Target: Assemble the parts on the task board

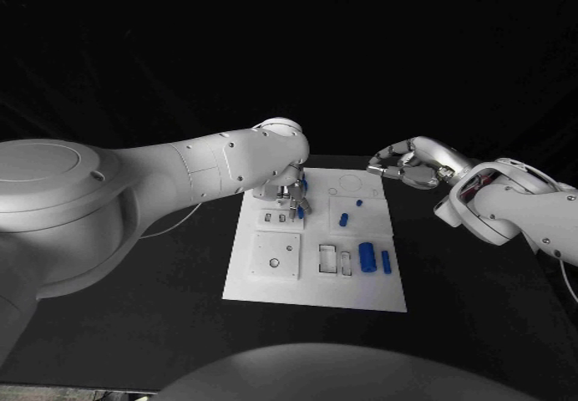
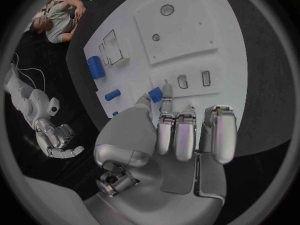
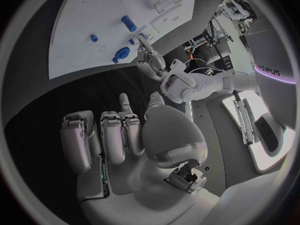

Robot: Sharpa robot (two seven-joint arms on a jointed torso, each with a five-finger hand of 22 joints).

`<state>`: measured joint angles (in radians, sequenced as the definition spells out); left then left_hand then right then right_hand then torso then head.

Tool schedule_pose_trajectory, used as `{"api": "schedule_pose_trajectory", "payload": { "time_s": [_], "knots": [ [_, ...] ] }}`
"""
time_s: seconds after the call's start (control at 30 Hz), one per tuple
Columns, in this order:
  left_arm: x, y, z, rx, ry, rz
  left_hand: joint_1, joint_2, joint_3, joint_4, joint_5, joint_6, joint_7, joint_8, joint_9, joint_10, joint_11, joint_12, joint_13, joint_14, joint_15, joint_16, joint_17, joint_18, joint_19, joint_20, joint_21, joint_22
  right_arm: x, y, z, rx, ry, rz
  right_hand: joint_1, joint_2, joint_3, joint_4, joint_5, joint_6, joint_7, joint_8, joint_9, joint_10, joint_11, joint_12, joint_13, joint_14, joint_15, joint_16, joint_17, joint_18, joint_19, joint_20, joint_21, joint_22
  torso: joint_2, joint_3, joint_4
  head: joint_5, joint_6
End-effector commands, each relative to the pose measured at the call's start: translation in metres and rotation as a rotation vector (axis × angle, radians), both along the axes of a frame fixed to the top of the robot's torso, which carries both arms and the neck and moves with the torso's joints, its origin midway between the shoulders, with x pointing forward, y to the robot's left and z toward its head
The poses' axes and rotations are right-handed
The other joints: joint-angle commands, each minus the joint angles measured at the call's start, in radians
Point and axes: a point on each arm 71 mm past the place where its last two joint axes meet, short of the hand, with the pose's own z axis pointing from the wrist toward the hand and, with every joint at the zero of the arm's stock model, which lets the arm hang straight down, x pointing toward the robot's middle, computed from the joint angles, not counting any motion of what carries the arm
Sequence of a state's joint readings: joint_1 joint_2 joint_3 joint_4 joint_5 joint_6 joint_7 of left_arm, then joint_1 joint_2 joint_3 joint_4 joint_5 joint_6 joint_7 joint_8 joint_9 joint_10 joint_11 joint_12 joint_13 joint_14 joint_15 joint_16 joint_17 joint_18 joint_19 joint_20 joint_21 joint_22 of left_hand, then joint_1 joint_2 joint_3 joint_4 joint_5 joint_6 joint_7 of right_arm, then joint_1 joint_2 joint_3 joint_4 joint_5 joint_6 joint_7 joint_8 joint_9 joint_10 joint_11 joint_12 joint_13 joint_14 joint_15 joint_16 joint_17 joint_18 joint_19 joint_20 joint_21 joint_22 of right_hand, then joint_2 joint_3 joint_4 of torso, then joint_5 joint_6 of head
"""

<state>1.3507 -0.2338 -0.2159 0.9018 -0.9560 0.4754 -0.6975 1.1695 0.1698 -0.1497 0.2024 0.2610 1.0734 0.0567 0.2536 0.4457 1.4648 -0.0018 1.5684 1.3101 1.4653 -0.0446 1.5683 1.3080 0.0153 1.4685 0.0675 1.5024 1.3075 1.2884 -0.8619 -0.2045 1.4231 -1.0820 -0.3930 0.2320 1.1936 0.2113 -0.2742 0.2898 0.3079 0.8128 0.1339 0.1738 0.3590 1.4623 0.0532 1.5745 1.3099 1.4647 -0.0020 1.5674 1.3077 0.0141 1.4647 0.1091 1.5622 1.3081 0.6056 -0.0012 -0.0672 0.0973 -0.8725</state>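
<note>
In the head view, the left hand [image 1: 291,194] is reaching down over the far left part of the task board [image 1: 316,294], its fingertips working at a small blue part [image 1: 302,185] near the two little slots there, while the right hand [image 1: 409,163] is hovering off the board's far right corner, fingers curled in and holding nothing. A large blue cylinder [image 1: 366,256] and a slimmer blue piece [image 1: 386,261] are lying toward the board's near right, with a small blue peg [image 1: 343,220] between them and the left hand. In the left wrist view, the left hand [image 2: 169,135] is pinching a blue part [image 2: 155,94] between thumb and a fingertip, just beside the paired slots [image 2: 194,79]. In the right wrist view, the right hand [image 3: 134,135] is sitting loosely curled and empty, well apart from the board [image 3: 94,15]. The step appears to be seating this part; the next move probably calls for aligning it over its slot and pressing straight down.
</note>
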Motion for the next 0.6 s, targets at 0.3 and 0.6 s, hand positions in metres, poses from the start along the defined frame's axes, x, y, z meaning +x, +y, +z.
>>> {"api": "schedule_pose_trajectory", "payload": {
  "time_s": [0.3,0.6],
  "knots": [
    [-0.0014,0.0060,-0.0003,0.096,0.012,0.045,0.017,-0.007,0.032,-0.014,0.015,-0.004,-0.001,-0.010,0.008,0.106,-0.008,0.002,0.261,0.105,-0.010,0.002,0.263,0.017,-0.004,-0.006,-0.009,0.168,-0.0003,0.0012,-0.0017,-0.013,0.009,0.010,0.004,0.007,-0.004,-0.004,0.000,0.007,0.003,0.007,-0.001,0.109,0.003,-0.004,0.261,0.106,0.004,0.003,0.263,-0.008,0.090,0.005,-0.008,0.255,0.001,-0.0004,0.0011,0.002,0.000],
    [-0.0012,0.0061,-0.0003,0.094,0.011,0.046,0.027,-0.018,0.071,-0.030,0.041,-0.001,-0.004,-0.018,0.016,0.106,-0.010,0.002,0.261,0.105,-0.012,0.002,0.263,0.018,-0.007,-0.008,-0.012,0.166,0.0004,0.0011,-0.0032,-0.015,0.011,0.007,0.009,0.007,-0.003,-0.005,0.001,0.008,0.003,0.007,-0.001,0.109,0.003,-0.004,0.261,0.106,0.004,0.003,0.263,-0.008,0.089,0.005,-0.009,0.255,0.000,0.0003,0.0007,0.005,0.000]
  ]
}}
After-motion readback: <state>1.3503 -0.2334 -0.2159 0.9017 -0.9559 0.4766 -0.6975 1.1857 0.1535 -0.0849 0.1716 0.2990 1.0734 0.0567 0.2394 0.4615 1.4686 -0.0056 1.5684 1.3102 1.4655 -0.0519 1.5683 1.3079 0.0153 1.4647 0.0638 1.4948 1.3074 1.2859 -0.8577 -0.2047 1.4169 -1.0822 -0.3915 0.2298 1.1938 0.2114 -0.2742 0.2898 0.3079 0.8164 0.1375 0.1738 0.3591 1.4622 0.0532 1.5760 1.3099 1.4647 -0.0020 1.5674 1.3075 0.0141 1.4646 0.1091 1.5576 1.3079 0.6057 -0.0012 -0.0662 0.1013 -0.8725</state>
